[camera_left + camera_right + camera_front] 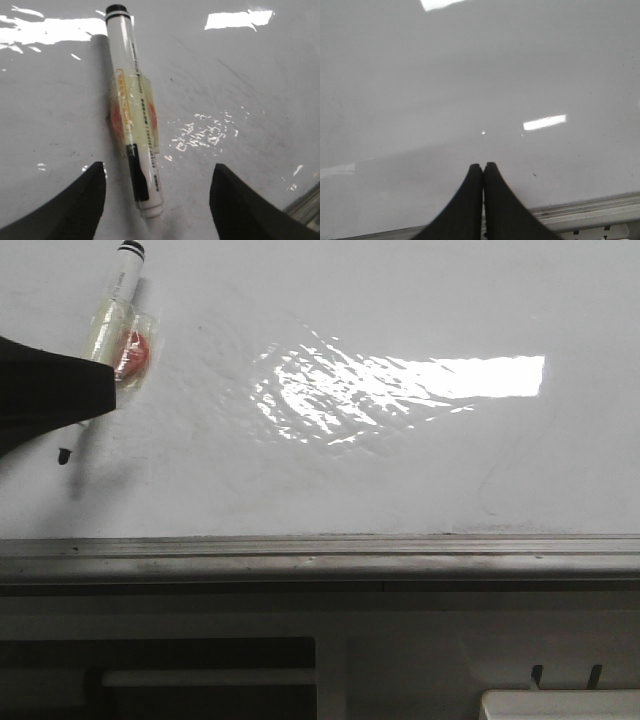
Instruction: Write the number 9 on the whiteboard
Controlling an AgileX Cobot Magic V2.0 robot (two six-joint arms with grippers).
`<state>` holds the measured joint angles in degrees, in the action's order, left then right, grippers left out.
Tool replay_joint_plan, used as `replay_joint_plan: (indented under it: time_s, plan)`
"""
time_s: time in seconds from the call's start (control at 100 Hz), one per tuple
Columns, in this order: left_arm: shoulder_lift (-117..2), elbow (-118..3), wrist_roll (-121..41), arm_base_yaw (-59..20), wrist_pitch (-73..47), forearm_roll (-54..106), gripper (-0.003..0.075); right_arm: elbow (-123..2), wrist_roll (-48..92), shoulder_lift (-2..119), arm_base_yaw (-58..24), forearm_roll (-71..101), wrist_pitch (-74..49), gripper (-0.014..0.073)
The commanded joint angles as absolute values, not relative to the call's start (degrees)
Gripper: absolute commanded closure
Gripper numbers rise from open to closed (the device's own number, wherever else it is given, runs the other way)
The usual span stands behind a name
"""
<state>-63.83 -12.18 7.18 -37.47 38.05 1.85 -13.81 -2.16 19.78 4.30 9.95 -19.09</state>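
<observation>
A marker (134, 125) lies on the whiteboard (400, 480) between the wide-open fingers of the left end effector (157, 200), apparently untouched. The right end effector (483, 200) is closed, empty, near the board's rail (580, 210).

In the front view, the left pincer (50, 390) runs off the frame's edge and covers the marker's (118, 300) lower barrel. Print on the marker is too small to read. The whiteboard (400, 470) extends past every frame.
</observation>
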Motion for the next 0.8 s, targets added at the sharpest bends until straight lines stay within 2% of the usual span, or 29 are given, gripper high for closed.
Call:
replay_joint_plan:
  time_s: [0.0, 0.07, 0.15, 0.4, 0.57, 0.76, 0.79]
  plan:
    - [-66.07, -13.92, 7.63, -37.84, 46.65, 4.13, 0.0301, -15.81, -2.01, 20.67, 4.30, 10.12, -15.29, 0.0664]
    - [-67.68, -14.02, 7.63, -37.84, 47.33, 5.51, 0.0307, -15.81, -2.01, 20.67, 4.03, 10.12, -15.33, 0.0664]
    - [-68.99, -14.02, 7.63, -37.84, 47.33, 6.26, 0.0373, -15.81, -2.01, 20.67, 2.63, 10.23, -15.33, 0.0664]
    - [-69.74, -14.02, 7.63, -37.84, 47.07, 6.10, 0.0743, -15.81, -2.01, 21.04, -8.50, 12.07, -17.26, 0.0664]
    - [-69.62, -14.02, 7.63, -37.84, 46.97, 3.49, 0.0740, -18.66, -1.55, 24.41, -17.31, 12.17, -20.94, 0.0664]
    - [-67.29, -14.02, 7.63, -38.31, 46.97, -17.30, 0.0740, -26.83, 4.36, 30.59, -30.14, 12.20, -24.99, 0.0656]
    - [-66.59, -14.02, 7.63, -38.31, 46.97, -20.67, 0.0740, -28.21, 4.51, 31.82, -32.33, 12.20, -24.88, 0.0632]
